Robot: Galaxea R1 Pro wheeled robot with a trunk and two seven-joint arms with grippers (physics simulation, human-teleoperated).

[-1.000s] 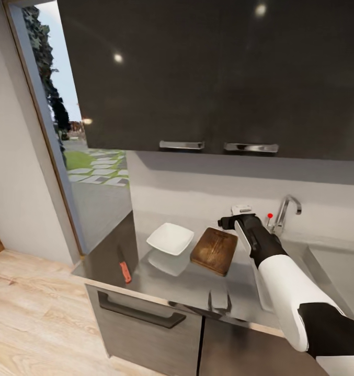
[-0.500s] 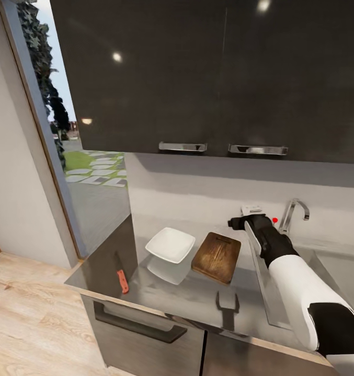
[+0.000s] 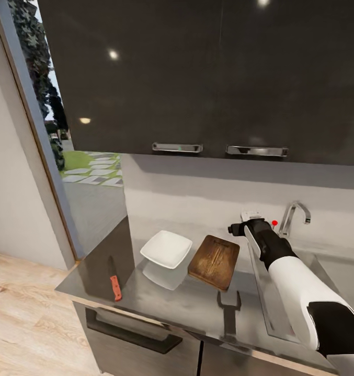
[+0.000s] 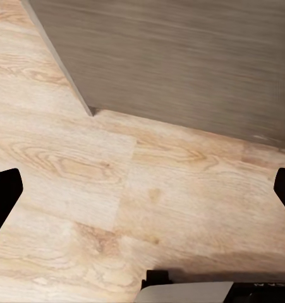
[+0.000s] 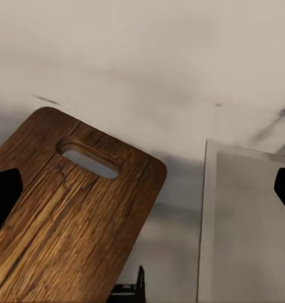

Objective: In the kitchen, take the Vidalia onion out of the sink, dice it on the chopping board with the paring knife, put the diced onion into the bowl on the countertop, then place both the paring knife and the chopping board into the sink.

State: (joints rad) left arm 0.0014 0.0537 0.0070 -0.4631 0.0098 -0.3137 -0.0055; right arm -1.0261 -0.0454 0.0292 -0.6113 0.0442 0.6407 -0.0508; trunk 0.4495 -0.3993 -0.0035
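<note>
Hovering right jaws [image 3: 234, 228] wide apart, between chopping board [image 3: 214, 254] and sink [image 3: 281, 292].

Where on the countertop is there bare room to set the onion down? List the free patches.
Free: the countertop strip in front of the bowl and chopping board, and the patch between the paring knife and bowl. The board's own top is bare. Crowded: bowl and board nearly touch, and the right gripper hovers between board and sink.
</note>
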